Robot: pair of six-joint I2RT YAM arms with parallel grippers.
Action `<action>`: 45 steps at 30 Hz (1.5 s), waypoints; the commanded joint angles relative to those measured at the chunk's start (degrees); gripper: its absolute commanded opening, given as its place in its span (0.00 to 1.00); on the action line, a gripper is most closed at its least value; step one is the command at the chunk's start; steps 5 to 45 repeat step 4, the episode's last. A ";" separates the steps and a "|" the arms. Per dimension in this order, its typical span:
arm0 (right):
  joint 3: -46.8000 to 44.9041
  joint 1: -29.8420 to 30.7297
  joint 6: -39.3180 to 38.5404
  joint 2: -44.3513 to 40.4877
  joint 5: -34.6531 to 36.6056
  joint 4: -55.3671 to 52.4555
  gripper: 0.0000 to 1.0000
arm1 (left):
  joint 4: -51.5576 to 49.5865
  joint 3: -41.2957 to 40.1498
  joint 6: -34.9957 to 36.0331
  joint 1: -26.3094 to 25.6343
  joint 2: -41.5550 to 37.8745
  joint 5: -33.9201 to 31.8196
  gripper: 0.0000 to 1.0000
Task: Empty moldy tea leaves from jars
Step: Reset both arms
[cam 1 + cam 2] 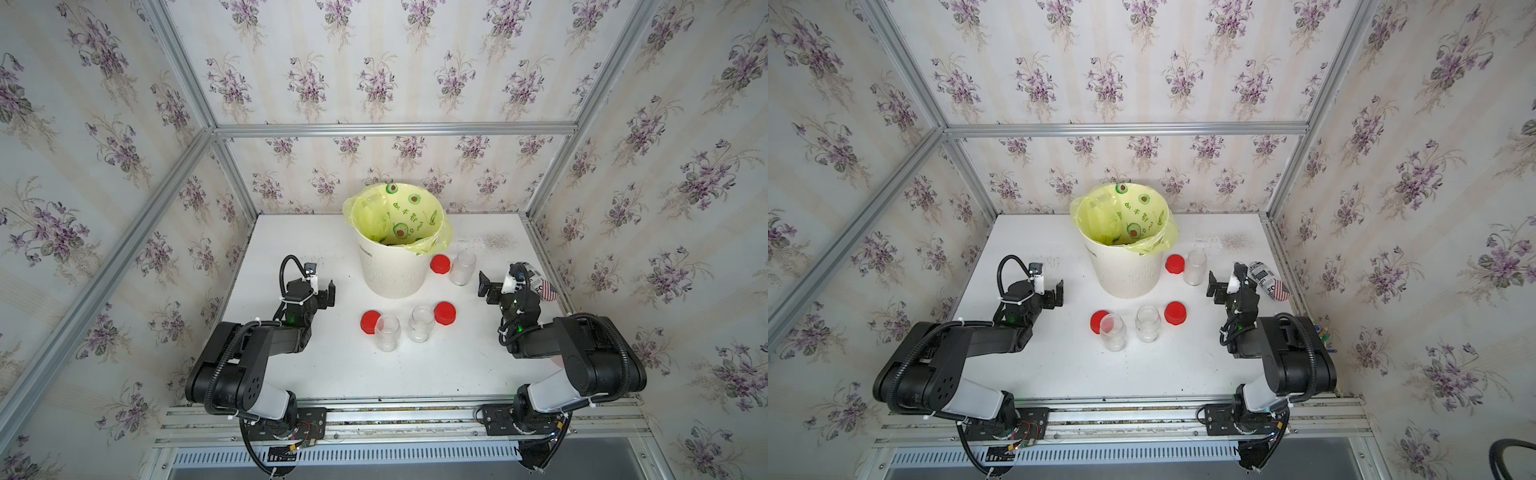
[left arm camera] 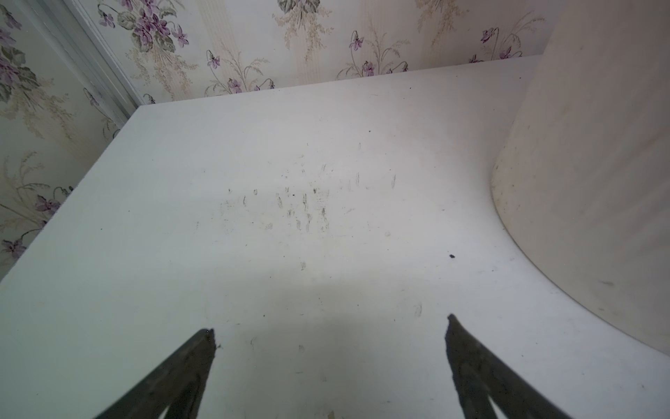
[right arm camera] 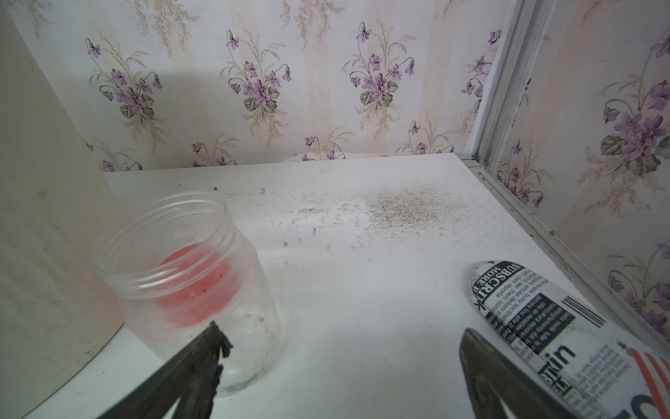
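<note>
While left hand (image 2: 330,324) and right hand (image 3: 342,329) gape empty | three jars (image 1: 387,332) (image 1: 421,324) (image 1: 462,268), lidless | three red lids (image 1: 370,322) (image 1: 444,313) (image 1: 439,264) | one bin (image 1: 390,274)

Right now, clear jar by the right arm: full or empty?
Empty. The small clear jar stands lidless; the round red lid shows through its walls, no leaf mass.

Three clear jars stand upright, open, with no leaves inside. The left jar (image 1: 386,332) and middle jar (image 1: 421,324) stand side by side at near centre. The far jar (image 1: 462,268) stands right of the bin (image 1: 390,274). Red lids lie flat just beside them: left lid (image 1: 369,322), middle lid (image 1: 445,313), far lid (image 1: 439,264).
</note>
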 commanded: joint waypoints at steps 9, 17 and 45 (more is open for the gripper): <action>-0.73 -0.01 0.03 -0.47 0.20 2.20 1.00 | -2.22 1.99 -1.42 0.12 0.25 -3.06 1.00; -0.73 -0.01 0.03 -0.47 0.20 2.20 1.00 | -2.22 1.99 -1.42 0.12 0.25 -3.06 1.00; -0.73 -0.01 0.03 -0.47 0.20 2.20 1.00 | -2.22 1.99 -1.42 0.12 0.25 -3.06 1.00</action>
